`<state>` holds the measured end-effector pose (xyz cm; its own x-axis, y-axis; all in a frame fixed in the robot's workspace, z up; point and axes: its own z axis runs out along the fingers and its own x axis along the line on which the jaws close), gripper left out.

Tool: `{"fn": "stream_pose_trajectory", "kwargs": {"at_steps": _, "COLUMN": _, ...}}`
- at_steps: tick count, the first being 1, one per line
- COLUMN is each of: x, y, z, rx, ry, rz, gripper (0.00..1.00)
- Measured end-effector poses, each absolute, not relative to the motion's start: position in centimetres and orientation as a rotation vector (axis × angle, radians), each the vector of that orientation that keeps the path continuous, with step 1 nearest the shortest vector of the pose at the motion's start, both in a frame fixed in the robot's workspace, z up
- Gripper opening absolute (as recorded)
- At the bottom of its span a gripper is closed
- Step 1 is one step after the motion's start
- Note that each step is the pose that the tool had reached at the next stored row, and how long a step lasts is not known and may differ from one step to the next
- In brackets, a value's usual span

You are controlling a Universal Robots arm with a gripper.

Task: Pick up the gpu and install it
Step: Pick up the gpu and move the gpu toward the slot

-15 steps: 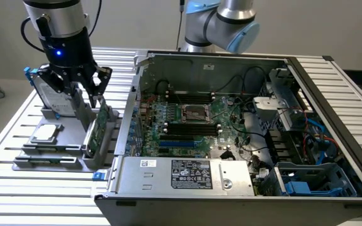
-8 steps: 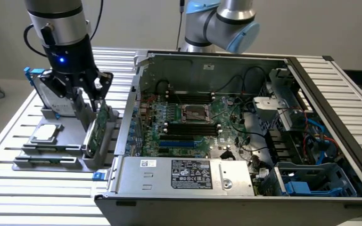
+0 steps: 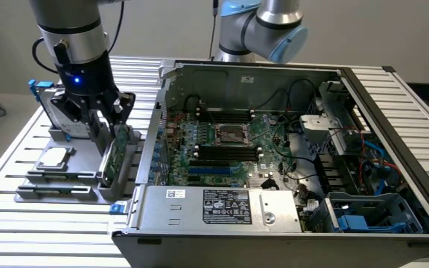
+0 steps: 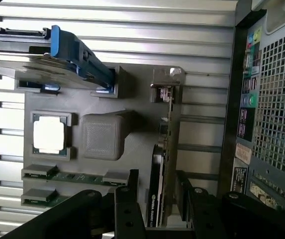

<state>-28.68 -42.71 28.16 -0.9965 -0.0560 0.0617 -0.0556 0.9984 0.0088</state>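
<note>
Gripper (image 4: 157,179) points down, jaws spread astride gpu (image 4: 165,134).

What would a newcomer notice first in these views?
First, the big open computer case on the exterior view's right, its green motherboard exposed. Then, at the exterior view's left, the gripper hangs over the grey parts tray, jaws open on either side of the upright gpu, not gripping it.
</note>
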Motion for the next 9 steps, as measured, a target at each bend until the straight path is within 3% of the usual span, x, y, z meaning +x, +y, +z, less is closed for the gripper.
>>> {"fn": "stream_pose_trajectory", "kwargs": {"at_steps": 9, "x": -28.7, "y": -42.8, "z": 26.5, "rx": 0.095, "ry": -3.078, "rz": -0.011, "gripper": 0.42}}
